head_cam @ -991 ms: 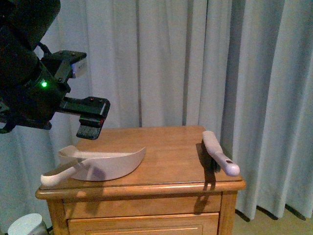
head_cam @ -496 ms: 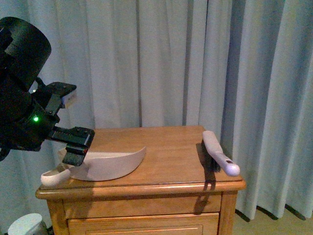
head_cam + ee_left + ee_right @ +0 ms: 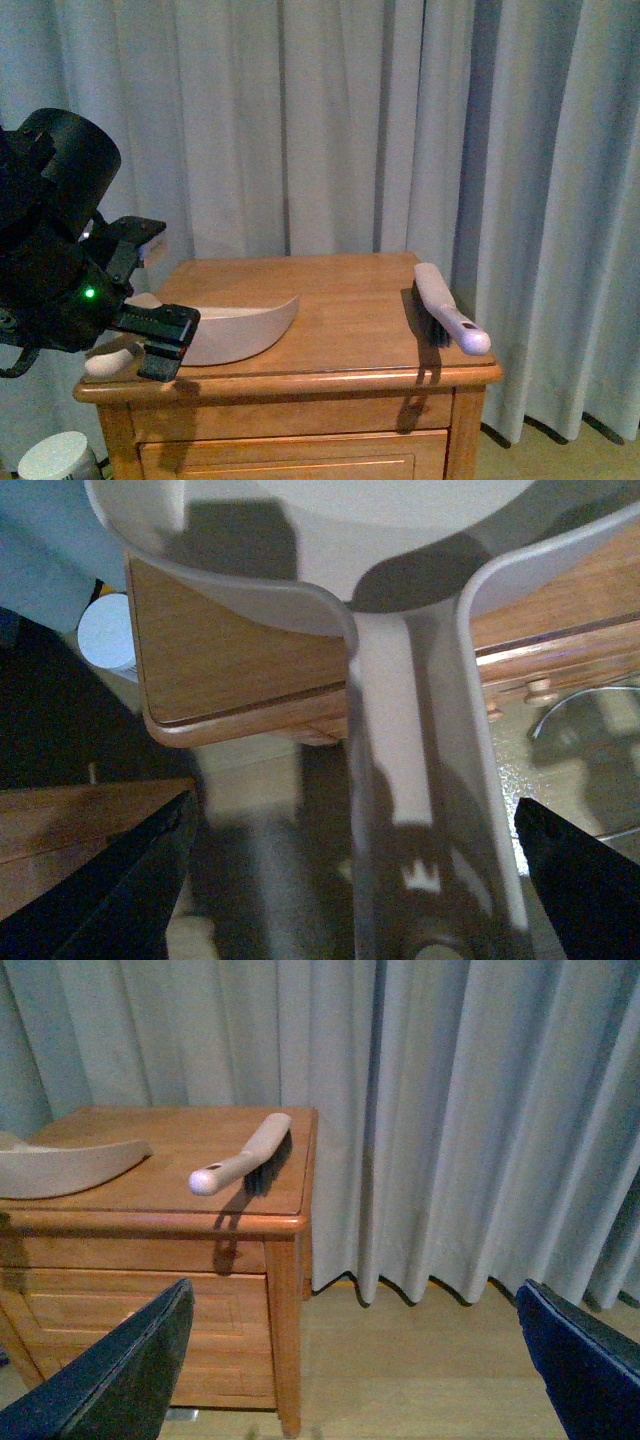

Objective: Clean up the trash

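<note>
**A:** Where is the trash?

**B:** I can't find it. No white wad shows on the nightstand (image 3: 340, 290), in the visible part of the dustpan (image 3: 235, 330), or on the floor in the right wrist view. It may lie behind the pan's raised wall, but I cannot tell.

**A:** And the arms?

**B:** The left gripper (image 3: 165, 345) is at the nightstand's front left corner. Its fingers (image 3: 130, 880) are spread on either side of the pan's handle (image 3: 400, 780), which juts past that corner. The handle sits much nearer one finger than the other, and whether they touch I cannot say. The right gripper (image 3: 352, 1300) hangs well apart from the nightstand, off its right side, with its fingers (image 3: 130, 1370) spread on nothing.

**A:** What could go wrong?

**B:** The handle hangs over air and is off-centre in the grip. The nearer finger would likely meet it first, and closing could shove the light pan sideways or swivel it off the corner. If the wad is inside, a tilted lift could tip it out. The brush (image 3: 447, 315) lies along the right edge with its tip just short of the front edge, so a jolt to the nightstand might drop it.
</note>
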